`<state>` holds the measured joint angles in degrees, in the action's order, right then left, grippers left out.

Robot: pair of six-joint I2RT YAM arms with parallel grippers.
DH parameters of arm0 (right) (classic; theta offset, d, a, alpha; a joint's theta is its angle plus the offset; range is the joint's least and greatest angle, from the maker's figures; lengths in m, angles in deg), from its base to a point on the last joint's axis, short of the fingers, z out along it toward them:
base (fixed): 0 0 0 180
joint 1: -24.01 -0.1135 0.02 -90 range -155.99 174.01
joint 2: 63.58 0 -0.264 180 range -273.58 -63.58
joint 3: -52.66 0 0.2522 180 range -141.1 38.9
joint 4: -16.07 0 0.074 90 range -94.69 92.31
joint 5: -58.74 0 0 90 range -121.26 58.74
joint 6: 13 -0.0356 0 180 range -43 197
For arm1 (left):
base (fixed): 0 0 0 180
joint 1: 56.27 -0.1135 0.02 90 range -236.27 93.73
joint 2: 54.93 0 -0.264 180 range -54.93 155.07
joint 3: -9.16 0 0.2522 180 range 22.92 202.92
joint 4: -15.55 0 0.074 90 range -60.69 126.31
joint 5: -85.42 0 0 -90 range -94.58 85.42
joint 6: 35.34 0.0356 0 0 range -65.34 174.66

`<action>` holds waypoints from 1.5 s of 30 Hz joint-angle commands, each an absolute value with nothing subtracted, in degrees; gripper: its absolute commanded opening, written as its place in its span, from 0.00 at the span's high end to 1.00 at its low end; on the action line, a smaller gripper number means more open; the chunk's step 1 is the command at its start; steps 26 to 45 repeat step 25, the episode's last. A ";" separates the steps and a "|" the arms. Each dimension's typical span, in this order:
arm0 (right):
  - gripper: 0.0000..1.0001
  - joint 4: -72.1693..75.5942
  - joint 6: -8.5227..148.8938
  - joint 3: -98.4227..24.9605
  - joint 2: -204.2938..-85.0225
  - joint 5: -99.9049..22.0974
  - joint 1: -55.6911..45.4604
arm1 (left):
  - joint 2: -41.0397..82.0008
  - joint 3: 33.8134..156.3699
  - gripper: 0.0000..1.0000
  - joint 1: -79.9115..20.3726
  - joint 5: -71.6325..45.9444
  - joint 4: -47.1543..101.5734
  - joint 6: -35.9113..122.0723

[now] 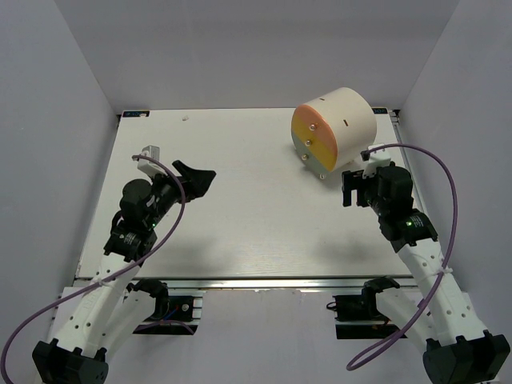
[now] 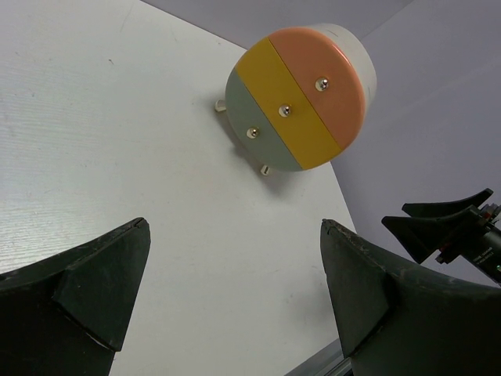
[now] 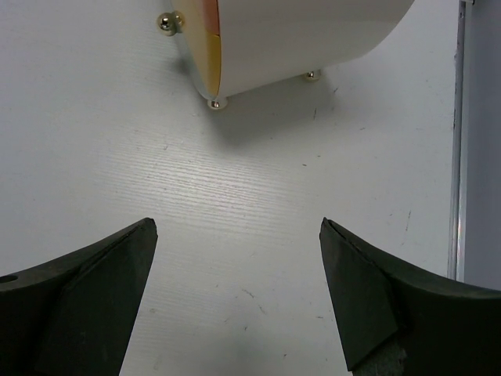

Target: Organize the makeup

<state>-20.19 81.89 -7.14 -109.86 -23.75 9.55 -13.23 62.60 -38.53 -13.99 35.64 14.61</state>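
At the left, the left gripper [image 1: 198, 172] hovers above the white wood-grain table [image 1: 240, 216], its black jaws spread wide with nothing between them. Its wrist view [image 2: 235, 235] looks across bare board toward the large cream cylinder [image 1: 336, 128]. The cylinder lies on its side at the far right of the table, resting on small gold ball feet. Its round face [image 2: 293, 98] is split into orange, yellow and grey drawer fronts, each with a metal knob, all shut. Just near of the cylinder, the right gripper [image 1: 350, 190] hangs over the table, jaws likewise wide and holding nothing [image 3: 235, 227]. Where the makeup is cannot be told from any view.
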 commanded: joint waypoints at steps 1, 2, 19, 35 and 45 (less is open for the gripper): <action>0.11 -17.56 81.22 -7.50 -109.19 -22.82 9.95 | -14.76 62.47 0.02 -38.78 -13.46 36.96 15.46; 0.11 -17.38 81.22 -7.68 -109.45 -22.48 9.86 | -15.19 62.39 0.02 -38.78 -13.20 37.05 15.46; 0.11 -15.62 82.62 -7.42 -110.25 -17.90 10.04 | -16.26 62.65 0.02 -38.78 -12.05 38.10 17.39; 0.11 -16.32 82.01 -7.50 -109.99 -19.04 10.56 | -15.38 63.00 0.02 -38.78 -12.32 37.49 17.83; 0.11 -16.32 82.01 -7.50 -109.99 -19.04 10.56 | -15.38 63.00 0.02 -38.78 -12.32 37.49 17.83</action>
